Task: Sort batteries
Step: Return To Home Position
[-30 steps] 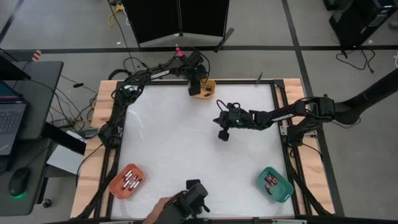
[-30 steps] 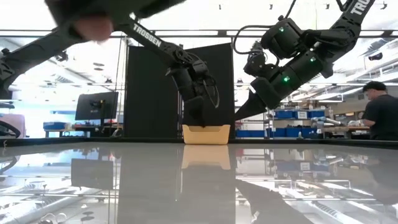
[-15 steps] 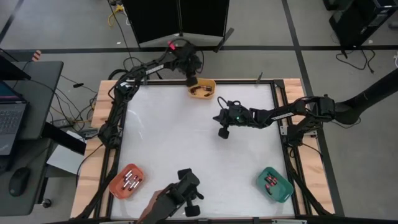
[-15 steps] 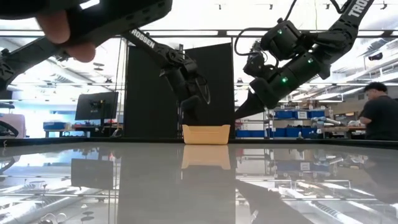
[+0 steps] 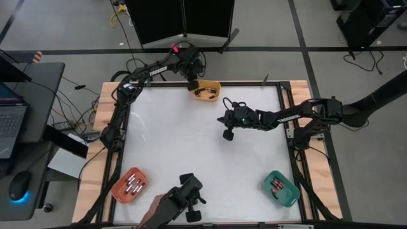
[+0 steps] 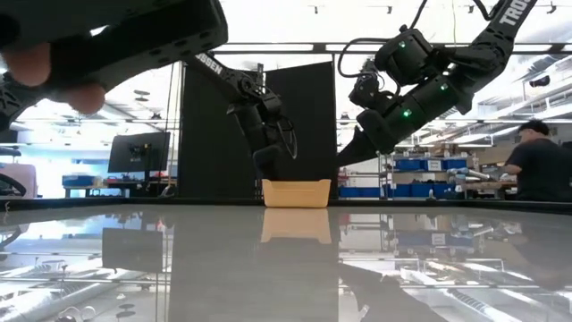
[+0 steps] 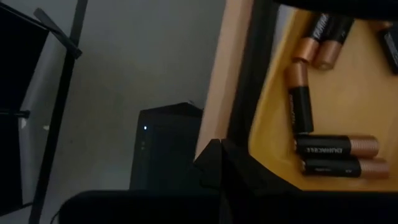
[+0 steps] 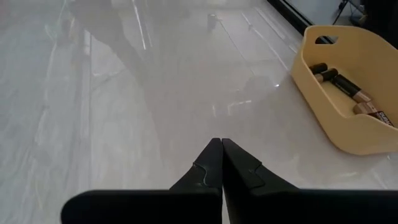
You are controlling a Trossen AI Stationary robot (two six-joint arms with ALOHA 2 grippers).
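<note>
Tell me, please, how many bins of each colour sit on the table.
yellow bin: 1
orange bin: 1
green bin: 1
Total: 3 bins

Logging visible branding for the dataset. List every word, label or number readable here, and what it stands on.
"DURACELL": on a black-and-copper battery in the yellow bin, left wrist view.
"TROS", cut by the picture's edge: on the right arm, low view.
Lettering on the left arm, low view: partly hidden, unreadable.
Print on the other batteries in that bin: too blurred.
Anything printed inside the orange bin or green bin, high view: too small.
</note>
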